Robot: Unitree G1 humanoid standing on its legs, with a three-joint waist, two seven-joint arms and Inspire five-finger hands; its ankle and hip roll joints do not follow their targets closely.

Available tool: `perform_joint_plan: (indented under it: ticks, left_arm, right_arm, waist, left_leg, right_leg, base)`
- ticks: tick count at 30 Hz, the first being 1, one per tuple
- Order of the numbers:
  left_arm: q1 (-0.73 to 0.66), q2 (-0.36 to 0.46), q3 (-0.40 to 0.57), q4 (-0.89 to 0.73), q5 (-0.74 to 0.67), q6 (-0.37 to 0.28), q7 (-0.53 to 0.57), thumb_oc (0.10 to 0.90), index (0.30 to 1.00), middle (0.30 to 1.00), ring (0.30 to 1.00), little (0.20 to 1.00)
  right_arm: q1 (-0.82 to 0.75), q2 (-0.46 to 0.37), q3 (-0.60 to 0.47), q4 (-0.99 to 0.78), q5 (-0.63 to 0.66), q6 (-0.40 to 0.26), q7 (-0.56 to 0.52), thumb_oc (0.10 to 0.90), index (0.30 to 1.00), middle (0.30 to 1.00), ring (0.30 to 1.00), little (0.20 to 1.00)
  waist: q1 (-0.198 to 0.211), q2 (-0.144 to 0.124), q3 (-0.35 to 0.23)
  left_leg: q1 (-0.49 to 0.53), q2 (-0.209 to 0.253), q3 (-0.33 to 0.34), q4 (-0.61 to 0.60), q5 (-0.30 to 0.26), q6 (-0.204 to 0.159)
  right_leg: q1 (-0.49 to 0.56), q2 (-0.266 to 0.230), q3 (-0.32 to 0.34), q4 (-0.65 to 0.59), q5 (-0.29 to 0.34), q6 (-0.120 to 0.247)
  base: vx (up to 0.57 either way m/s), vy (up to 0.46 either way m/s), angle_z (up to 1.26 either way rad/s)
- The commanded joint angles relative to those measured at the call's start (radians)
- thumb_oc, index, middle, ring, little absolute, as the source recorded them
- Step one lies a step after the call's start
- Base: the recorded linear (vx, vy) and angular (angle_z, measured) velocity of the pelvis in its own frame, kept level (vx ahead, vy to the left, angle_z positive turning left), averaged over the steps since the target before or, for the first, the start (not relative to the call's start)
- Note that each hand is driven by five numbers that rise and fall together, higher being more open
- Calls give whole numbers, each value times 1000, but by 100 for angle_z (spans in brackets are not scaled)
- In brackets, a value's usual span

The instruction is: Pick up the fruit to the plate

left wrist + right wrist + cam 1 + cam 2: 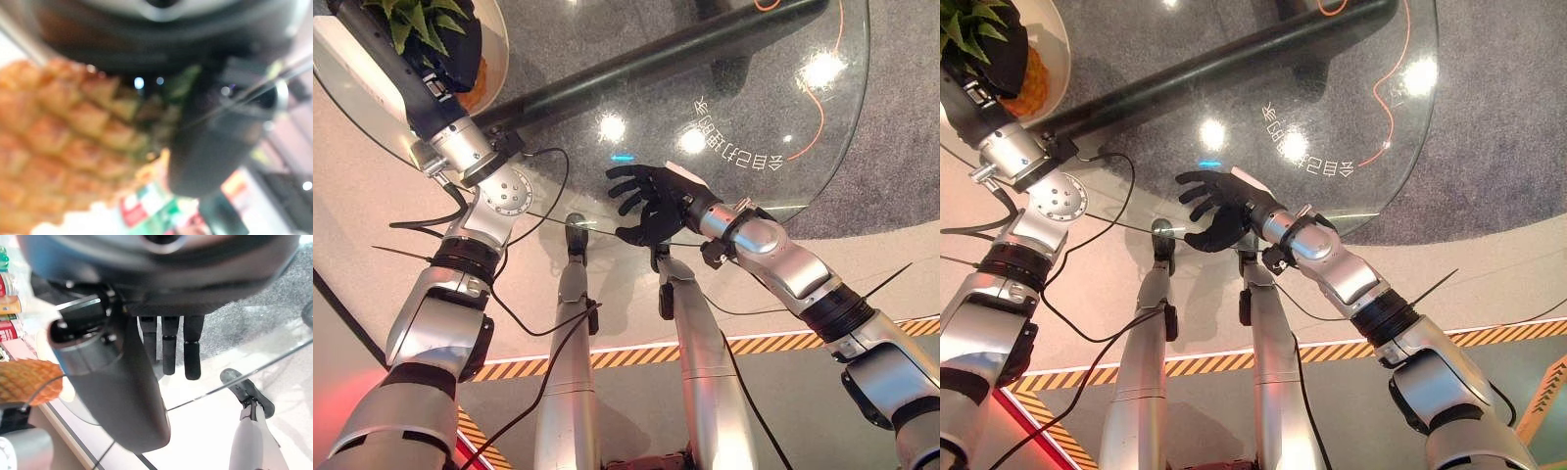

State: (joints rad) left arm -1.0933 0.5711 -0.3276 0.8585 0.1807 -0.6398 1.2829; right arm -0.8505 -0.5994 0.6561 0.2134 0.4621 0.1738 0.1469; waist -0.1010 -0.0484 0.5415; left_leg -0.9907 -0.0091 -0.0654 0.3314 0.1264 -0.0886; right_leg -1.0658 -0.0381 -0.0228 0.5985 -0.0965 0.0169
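In the upper left of the left eye view a white plate [494, 61] sits on the round glass tabletop [744, 88], and at the plate is a pineapple [1033, 78] with green leaves; the left hand is over this fruit, but whether its fingers grip it I cannot tell. The right hand [651, 201] is at the centre of the frame, by the tabletop's near edge, with its fingers spread and nothing in them. A dark bar [656, 54] crosses under the glass, and the right half of the tabletop is free.
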Motion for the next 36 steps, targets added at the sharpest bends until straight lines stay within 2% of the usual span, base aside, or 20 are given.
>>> perform_joint_plan:
  ticks: [1,13,18,24,29,36]
  left_arm:
    - [-71,77,25,-57,55,-65,131,100,300,300,300,200]
    - [-103,105,32,-7,-51,-35,166,100,300,300,300,200]
    - [-134,107,27,52,-106,-5,148,100,300,300,300,200]
    - [-151,105,23,94,-137,-16,106,100,300,300,300,200]
    - [-165,102,17,111,-116,-54,121,100,300,300,300,200]
    - [-189,103,2,113,-79,-79,152,100,300,300,300,200]
  right_arm:
    - [80,37,22,-9,9,12,-5,800,900,900,900,900]
    - [67,31,31,-11,27,35,-3,800,900,900,900,900]
    - [41,35,45,-1,47,42,-9,800,900,900,900,900]
    - [24,34,59,13,59,37,-17,800,900,900,900,900]
    - [11,27,70,33,69,8,-14,800,900,900,900,900]
    - [-2,25,77,31,80,0,-15,800,900,900,900,900]
  waist:
    - [19,-4,-21]
    - [21,-10,-21]
    - [19,-17,-21]
    - [13,-24,-21]
    - [7,-32,-21]
    - [5,-36,-21]
  left_leg:
    - [28,-110,96,118,-148,46]
    - [16,-108,99,133,-154,52]
    - [-13,-106,95,153,-156,45]
    - [-41,-98,100,157,-156,43]
    - [-73,-94,102,164,-159,39]
    - [-95,-96,98,173,-162,36]
  right_leg:
    - [37,60,34,-204,175,57]
    - [31,51,27,-203,176,57]
    - [9,50,23,-190,176,57]
    - [-18,53,22,-188,179,57]
    - [-44,55,23,-188,185,61]
    - [-61,59,26,-188,189,63]
  base:
    - [0,0,0]
    - [6,4,0]
    - [0,0,0]
    - [0,0,0]
    - [0,0,0]
    - [1,0,-1]
